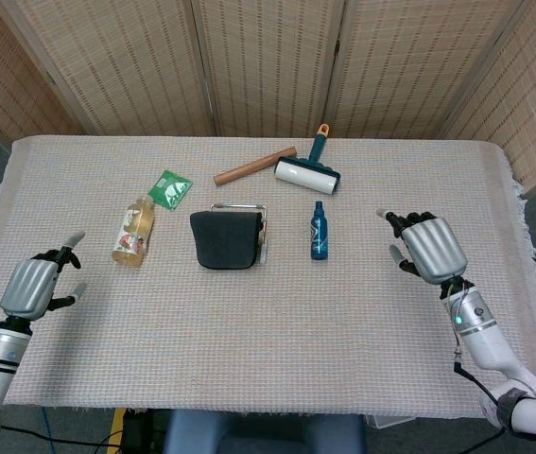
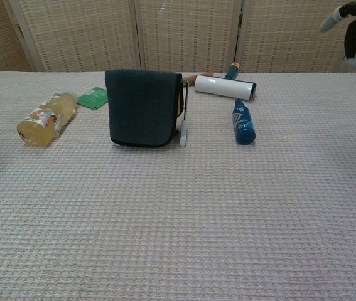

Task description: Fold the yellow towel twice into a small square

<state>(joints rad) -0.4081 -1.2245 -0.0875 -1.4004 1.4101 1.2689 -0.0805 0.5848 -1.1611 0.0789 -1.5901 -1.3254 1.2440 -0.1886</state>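
2 hands — left hand (image 1: 29,287), right hand (image 1: 430,248) — hover empty, fingers loosely apart, over the woven tablecloth (image 1: 268,350) before wicker screens (image 1: 268,57).

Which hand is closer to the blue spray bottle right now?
The right hand. It hovers just to the right of the blue spray bottle, while the left hand sits far off near the table's left edge.

Each robot hand has a ribbed silver-grey metallic back shell, black finger links and pale grey fingertips: the left robot hand (image 1: 29,287) and the right robot hand (image 1: 425,247). Both sit on glossy white forearms with black bands; the right wrist carries a small green light and a thin black cable.
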